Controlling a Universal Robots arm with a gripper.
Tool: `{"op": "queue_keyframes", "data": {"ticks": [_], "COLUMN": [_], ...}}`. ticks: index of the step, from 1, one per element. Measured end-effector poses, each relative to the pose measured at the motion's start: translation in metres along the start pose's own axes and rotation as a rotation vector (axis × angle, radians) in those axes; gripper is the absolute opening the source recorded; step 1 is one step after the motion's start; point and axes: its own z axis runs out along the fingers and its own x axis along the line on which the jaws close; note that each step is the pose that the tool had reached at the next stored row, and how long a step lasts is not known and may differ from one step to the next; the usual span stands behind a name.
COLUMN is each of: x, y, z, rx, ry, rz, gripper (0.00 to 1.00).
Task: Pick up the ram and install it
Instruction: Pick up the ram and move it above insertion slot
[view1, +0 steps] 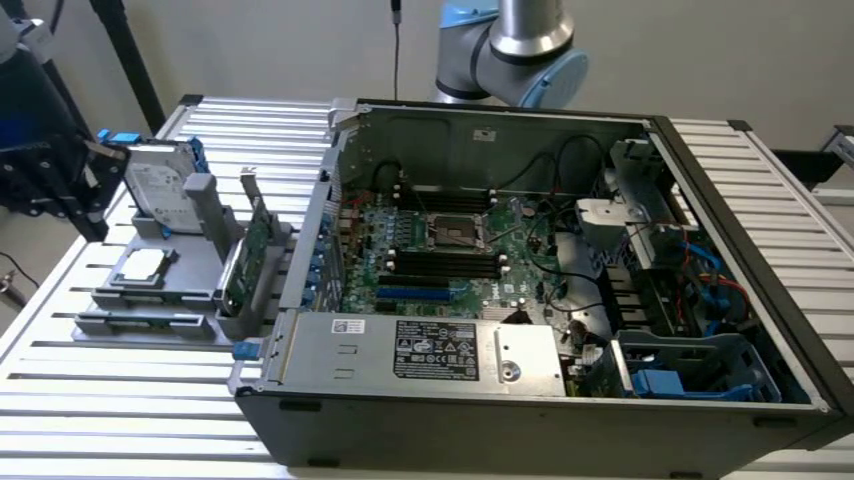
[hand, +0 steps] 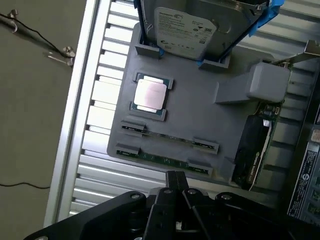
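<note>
Two black fingers of the gripper (hand: 176, 176) are pressed together with nothing between them. It hangs empty over the near edge of the grey holder (hand: 200, 110), tips pointing down. The ram (hand: 160, 159) lies just beyond those tips: a slim dark-green stick on its long edge, each end caught in a small grey clip, not yet lifted. A second stick (hand: 170, 139) rests in the next pair of clips beside it. My guess is that the clips keep the boards on edge so a narrow pinch can close over the top.

Further along the same holder a processor (hand: 150, 95) lies flat in a shallow frame. A hard drive (hand: 187, 27) stands in blue-edged brackets, and an expansion card (hand: 255, 150) stands on edge at the side nearest the case.

In the exterior view the holder sits at nine o'clock of the open computer case (view1: 534, 425), on the slatted table (view1: 120, 400), so the parts are near the machine. Inside, the long black slots (view1: 447, 262) lie at six o'clock of the processor socket (view1: 454, 228) — they look bare.
</note>
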Motion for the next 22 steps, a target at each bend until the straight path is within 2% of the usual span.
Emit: {"op": "queue_keyframes", "data": {"ticks": [22], "x": [0.0001], "y": [-0.0001], "z": [0.0056], "rx": [-0.0058], "ry": [0.0073], "rz": [-0.401], "gripper": [0.11]}}
